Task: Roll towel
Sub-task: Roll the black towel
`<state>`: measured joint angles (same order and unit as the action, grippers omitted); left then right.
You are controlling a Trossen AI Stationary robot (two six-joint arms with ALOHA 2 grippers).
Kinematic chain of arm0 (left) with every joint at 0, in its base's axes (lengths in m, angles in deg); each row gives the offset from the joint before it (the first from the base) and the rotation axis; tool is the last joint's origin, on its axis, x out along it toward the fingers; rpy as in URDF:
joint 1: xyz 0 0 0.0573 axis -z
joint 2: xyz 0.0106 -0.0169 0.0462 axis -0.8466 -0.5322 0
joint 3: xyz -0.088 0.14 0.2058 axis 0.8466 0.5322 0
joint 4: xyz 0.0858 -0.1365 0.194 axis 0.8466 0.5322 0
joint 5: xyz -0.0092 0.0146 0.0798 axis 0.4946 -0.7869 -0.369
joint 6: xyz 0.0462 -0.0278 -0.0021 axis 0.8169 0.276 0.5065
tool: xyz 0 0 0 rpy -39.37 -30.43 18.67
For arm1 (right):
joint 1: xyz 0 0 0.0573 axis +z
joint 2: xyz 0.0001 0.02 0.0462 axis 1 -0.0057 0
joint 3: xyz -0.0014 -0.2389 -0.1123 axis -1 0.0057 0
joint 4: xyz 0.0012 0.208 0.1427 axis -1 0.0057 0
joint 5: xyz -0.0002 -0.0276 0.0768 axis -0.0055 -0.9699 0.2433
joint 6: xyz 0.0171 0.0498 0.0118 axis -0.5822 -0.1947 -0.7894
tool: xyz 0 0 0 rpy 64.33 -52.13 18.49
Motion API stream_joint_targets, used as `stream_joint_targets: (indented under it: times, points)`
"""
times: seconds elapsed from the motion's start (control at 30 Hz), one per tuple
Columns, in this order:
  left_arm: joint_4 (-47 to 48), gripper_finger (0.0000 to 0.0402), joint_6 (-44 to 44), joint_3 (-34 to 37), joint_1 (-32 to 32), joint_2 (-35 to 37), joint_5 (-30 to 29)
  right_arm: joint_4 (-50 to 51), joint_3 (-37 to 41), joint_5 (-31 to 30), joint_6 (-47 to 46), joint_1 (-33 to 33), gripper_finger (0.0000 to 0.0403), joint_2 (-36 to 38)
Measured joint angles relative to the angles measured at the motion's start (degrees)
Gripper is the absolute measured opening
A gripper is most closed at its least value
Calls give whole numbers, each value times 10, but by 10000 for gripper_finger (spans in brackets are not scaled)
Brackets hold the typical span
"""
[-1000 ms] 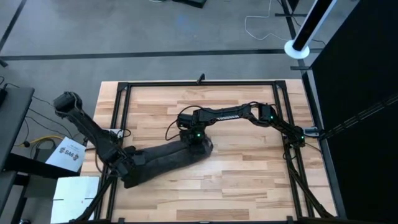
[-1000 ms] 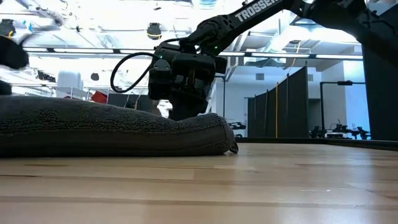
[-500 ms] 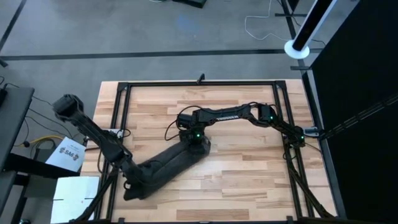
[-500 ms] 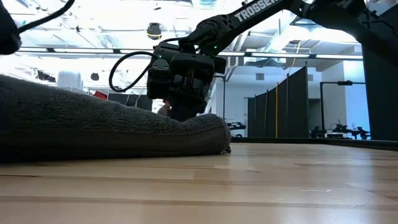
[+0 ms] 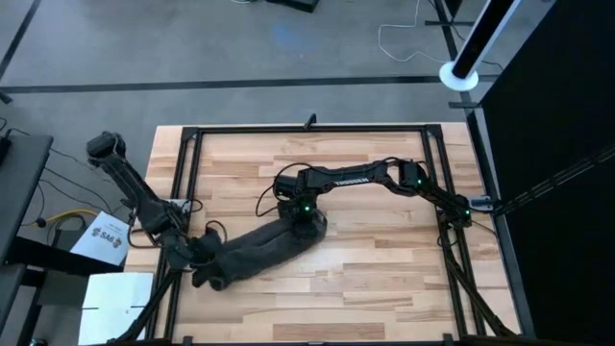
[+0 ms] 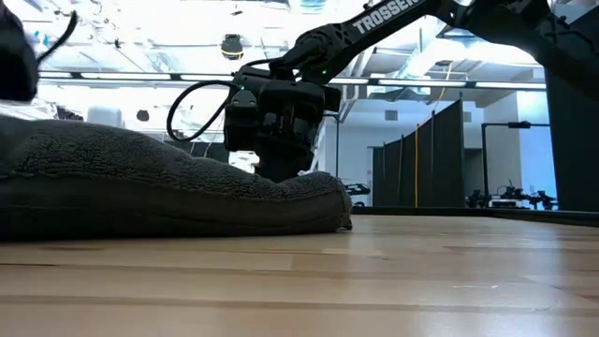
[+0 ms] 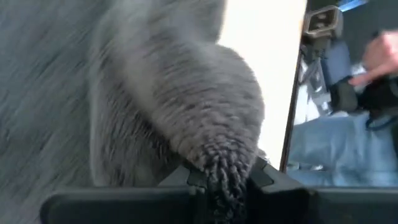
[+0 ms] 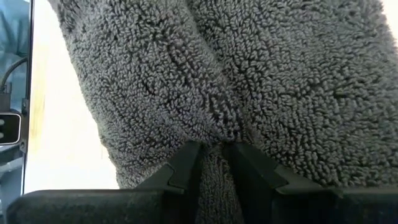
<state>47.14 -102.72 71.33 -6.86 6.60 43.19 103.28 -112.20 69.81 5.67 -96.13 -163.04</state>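
Observation:
The dark grey towel [image 5: 264,248] lies on the wooden table as a long bunched strip, slanting from the near left to the middle. My left gripper [image 5: 204,255] is at its near-left end and is shut on the cloth [image 7: 186,112]. My right gripper [image 5: 306,219] is at its far-right end, also shut on the cloth [image 8: 155,81]. In the low view the towel [image 6: 168,192] rests on the table with its left part humped up, and the right gripper [image 6: 276,140] stands over its right end. My left gripper pinches a bunched tip of the towel's near-left end [image 7: 217,149] between its two fingers [image 7: 258,177]. It comes slanting down from the table's left. The cloth bulges up ahead of the fingers; how many layers it holds I cannot tell. My right gripper pinches a raised fold of the towel's far-right end [image 8: 214,134] between its two fingers [image 8: 186,158], slanting down from above. Cloth spreads to both sides of the pinch. That end rests on the table [image 6: 318,201].
A black metal frame [image 5: 187,173] borders the table. Bare wood lies at the near right [image 5: 404,279] and along the far side [image 5: 250,154]. Papers [image 5: 106,240] lie off the table's left edge. A person's hand [image 7: 379,53] shows beyond the table.
My left gripper swung toward the table's near edge with the towel's left end, then came back toward the far side. That end is now bunched and humped higher than before. The right end has stayed under my right gripper.

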Motion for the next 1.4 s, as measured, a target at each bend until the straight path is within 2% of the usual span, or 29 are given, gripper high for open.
stream_joint_targets:
  times: [0.1, 0.23, 0.33, 0.43, 0.57, 0.67, 0.73, 0.9, 1.07, 1.27, 1.4]
  points:
    - [-32, 19, -80, 65, 33, 55, -13, 6, 0, 0, 2, 0, 77, 0]
    - [-126, 19, -117, 119, 65, 109, -25, 32, 0, 3, 17, 0, 77, 0]
    - [-149, 19, -132, 137, 87, 135, -26, 36, 0, 3, 29, 0, 77, 0]
    - [-135, 19, -160, 140, 105, 147, -29, 37, 0, 3, 29, 0, 77, 0]
    - [-191, 19, -189, 148, 107, 147, -34, 49, -1, 5, 49, 2, 77, 0]
    - [-283, 19, -179, 144, 106, 148, -63, 70, -1, 16, 85, 14, 77, 0]
    - [-301, 19, -166, 144, 106, 147, -70, 87, 0, 36, 115, 25, 77, -1]
    - [-299, 19, -174, 144, 106, 144, -84, 136, 1, 70, 186, 56, 66, -2]
    - [-280, 19, -211, 148, 106, 124, -83, 158, 1, 71, 194, 79, 52, -2]
    - [-313, 19, -264, 143, 107, 98, -59, 195, 0, 72, 223, 112, 21, -2]
    - [-285, 19, -293, 113, 107, 67, -45, 216, 1, 72, 252, 137, 2, -3]
